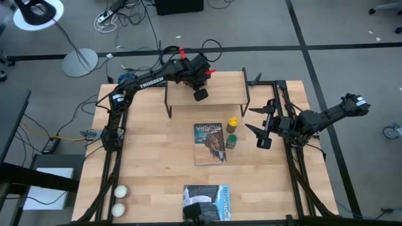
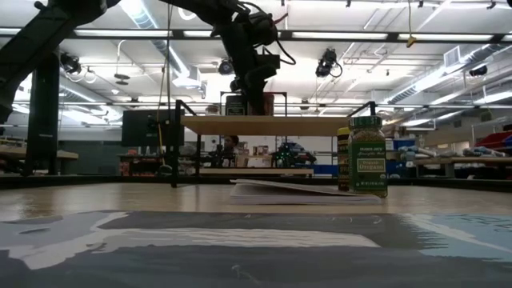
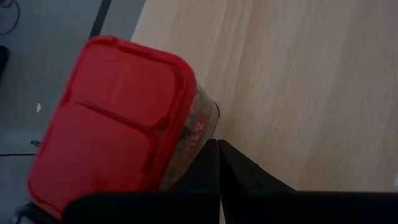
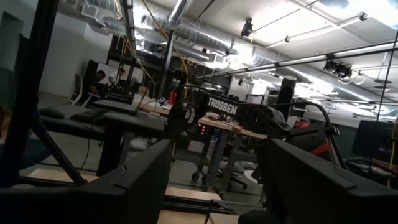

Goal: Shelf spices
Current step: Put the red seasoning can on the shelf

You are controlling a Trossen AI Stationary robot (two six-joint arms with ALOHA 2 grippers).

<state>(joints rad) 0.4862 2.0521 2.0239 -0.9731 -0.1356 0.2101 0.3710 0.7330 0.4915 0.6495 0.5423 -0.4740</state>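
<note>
**Spice stock: shelving partly done**

We count the red tin (image 3: 118,124) on the shelf (image 1: 217,94), lying against the closed, empty left fingers (image 3: 217,171). We cannot tell whether a dark tin stands there too. Two spices remain on the surface: the yellow-lidded jar (image 1: 232,122) and the green jar (image 1: 231,141), far below the level of the open, empty right fingers (image 1: 259,128).

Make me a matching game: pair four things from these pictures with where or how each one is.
Things:
1. red tin
2. green jar
3. white balls
4. right tool

Places or states:
a. at the table's corner on the left arm's side, far from the shelf
b. open, at the table's right side
c. on the shelf, beside the shut left tool
d. on the table beside the magazine

Pairs: 1-c, 2-d, 3-a, 4-b
</note>
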